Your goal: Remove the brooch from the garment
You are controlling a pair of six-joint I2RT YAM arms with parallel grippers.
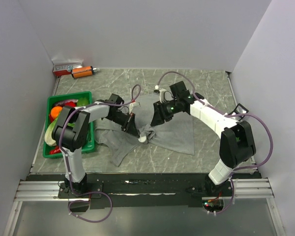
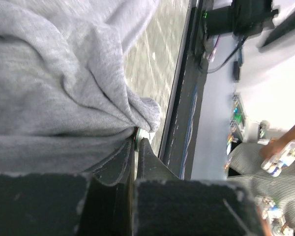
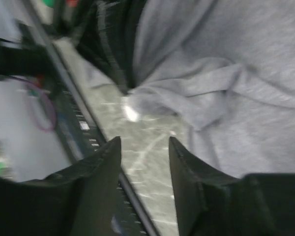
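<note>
The grey garment (image 1: pixel 177 132) lies rumpled mid-table; it also shows in the left wrist view (image 2: pixel 54 83) and the right wrist view (image 3: pixel 226 83). The brooch (image 1: pixel 143 139), a small whitish disc, sits at a bunched fold on the garment's near edge. My left gripper (image 1: pixel 134 130) is shut on the brooch; in the left wrist view its edge (image 2: pixel 137 133) shows pinched between the fingertips (image 2: pixel 145 147), pressed against the fold. My right gripper (image 1: pixel 156 119) hovers open and empty just right of it. In its wrist view (image 3: pixel 143 147) the jaws stand apart over bare table beside the cloth.
A green crate (image 1: pixel 69 96) of colourful items stands at the left. An orange object (image 1: pixel 82 72) and a red-and-white box (image 1: pixel 66 67) lie at the back left corner. The black front rail (image 1: pixel 147 179) runs along the near edge. Walls close in on both sides.
</note>
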